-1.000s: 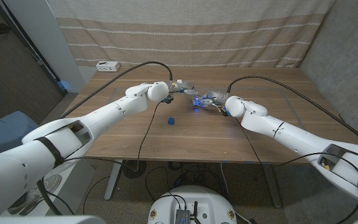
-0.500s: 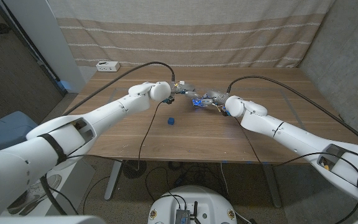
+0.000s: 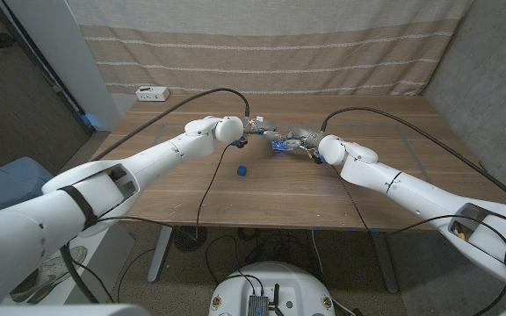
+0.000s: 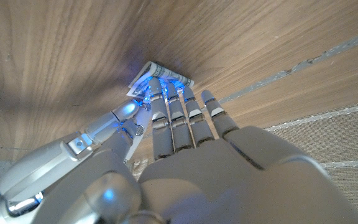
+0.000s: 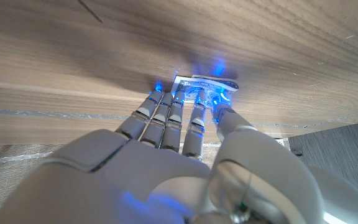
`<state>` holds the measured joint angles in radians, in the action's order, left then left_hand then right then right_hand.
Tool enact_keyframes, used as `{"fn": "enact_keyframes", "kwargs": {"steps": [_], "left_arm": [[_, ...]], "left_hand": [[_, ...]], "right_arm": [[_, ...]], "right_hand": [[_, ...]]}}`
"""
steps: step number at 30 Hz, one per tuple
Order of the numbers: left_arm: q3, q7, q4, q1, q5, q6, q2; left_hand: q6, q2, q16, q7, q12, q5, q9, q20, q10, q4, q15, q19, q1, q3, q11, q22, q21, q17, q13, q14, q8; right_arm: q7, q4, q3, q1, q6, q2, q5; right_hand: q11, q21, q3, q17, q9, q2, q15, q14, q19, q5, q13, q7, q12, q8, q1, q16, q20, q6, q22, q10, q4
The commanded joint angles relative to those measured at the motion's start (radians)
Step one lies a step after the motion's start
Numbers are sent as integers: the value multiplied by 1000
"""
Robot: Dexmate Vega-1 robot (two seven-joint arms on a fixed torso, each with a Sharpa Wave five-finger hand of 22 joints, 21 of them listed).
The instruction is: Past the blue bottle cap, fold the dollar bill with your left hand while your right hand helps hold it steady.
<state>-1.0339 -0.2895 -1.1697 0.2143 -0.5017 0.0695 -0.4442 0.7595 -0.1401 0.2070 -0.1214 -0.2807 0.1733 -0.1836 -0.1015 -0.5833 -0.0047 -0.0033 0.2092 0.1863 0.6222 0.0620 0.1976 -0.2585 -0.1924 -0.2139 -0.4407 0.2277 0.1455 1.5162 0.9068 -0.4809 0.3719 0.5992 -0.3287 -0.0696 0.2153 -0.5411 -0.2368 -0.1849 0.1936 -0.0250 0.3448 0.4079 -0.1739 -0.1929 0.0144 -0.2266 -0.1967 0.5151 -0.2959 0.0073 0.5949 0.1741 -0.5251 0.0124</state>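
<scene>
Past the blue bottle cap (image 3: 242,170), both hands (left hand (image 3: 257,125), right hand (image 3: 295,138)) press fingertips on the dollar bill (image 5: 205,86).

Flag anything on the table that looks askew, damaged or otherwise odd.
Nothing stands out. The dollar bill lies on the wooden table under the fingertips of the left hand and right hand; the blue bottle cap sits apart, nearer the robot.
</scene>
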Motion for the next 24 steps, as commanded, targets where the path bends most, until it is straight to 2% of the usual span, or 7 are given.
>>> {"fn": "enact_keyframes", "kwargs": {"steps": [1,16,21,24], "left_arm": [[-25,-14,26,-13,-12,4,18],[-41,-47,10,-12,-27,-36,15],[-46,-52,-12,-5,-39,-49,2],[-45,-57,-20,3,-39,-47,-10]], "left_hand": [[8,7,-1,-2,-1,-1,-4,1,-4,7,2,-5,-4,3,-1,3,2,-1,1,0,-5],[32,12,12,-8,-3,-3,-4,2,-29,14,8,7,-16,1,3,3,-2,0,2,-43,-4],[35,13,12,-7,-3,-3,-4,2,-38,16,5,42,-20,2,5,2,-15,3,3,-55,-7],[7,14,3,-1,12,-2,-4,1,-14,17,2,54,-23,4,-3,2,-18,7,5,-49,-22]], "right_arm": [[-4,5,-3,-6,3,5,5],[-6,22,-3,-13,14,13,-1],[-4,24,-1,-14,18,13,-4],[-6,27,0,-15,19,14,-6]], "right_hand": [[0,7,-7,-3,0,-3,0,12,11,-3,-2,3,0,2,3,0,6,8,5,-6,-2],[3,6,-7,-3,0,-3,-4,15,11,-3,-2,3,2,3,4,0,7,9,6,-9,-2],[3,5,-7,-3,0,-4,-3,20,11,-3,-2,-2,1,2,3,-1,8,15,6,-12,-3],[1,5,-8,-3,0,-4,-2,21,12,-3,-2,-2,1,2,3,-1,8,16,6,-13,-3]]}}
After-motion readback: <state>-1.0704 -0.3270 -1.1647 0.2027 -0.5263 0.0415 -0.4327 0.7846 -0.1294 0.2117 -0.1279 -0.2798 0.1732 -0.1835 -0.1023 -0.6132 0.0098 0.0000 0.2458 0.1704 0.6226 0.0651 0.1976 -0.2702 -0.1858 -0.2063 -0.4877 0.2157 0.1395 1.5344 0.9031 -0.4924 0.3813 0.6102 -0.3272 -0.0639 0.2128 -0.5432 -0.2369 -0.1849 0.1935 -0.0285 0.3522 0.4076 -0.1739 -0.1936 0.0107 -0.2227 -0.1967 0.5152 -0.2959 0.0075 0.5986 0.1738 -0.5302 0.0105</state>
